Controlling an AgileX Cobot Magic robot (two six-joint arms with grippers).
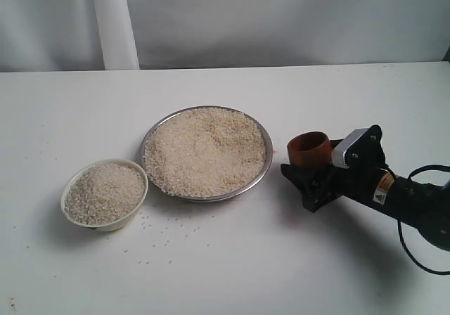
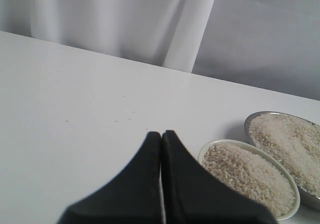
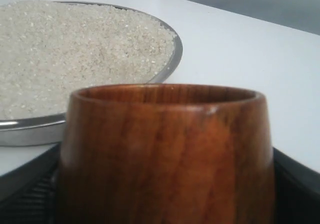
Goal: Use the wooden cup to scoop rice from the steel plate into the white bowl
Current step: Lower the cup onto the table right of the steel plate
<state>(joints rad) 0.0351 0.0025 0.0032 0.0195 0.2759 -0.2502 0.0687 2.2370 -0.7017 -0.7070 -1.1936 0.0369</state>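
Across white table (image 1: 232, 280), loose rice grains (image 1: 167, 242); white curtain (image 1: 281, 20) behind.

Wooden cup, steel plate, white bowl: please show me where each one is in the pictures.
wooden cup (image 1: 308, 159): exterior view, on its outer side wall.
steel plate (image 3: 25, 131): right wrist view, on its bare metal rim.
white bowl (image 1: 119, 222): exterior view, on its front outer wall.

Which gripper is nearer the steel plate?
Right. The right gripper, holding the cup, sits just beside the plate. The left gripper is outside the exterior view; its wrist view shows the bowl closer to it than the plate.
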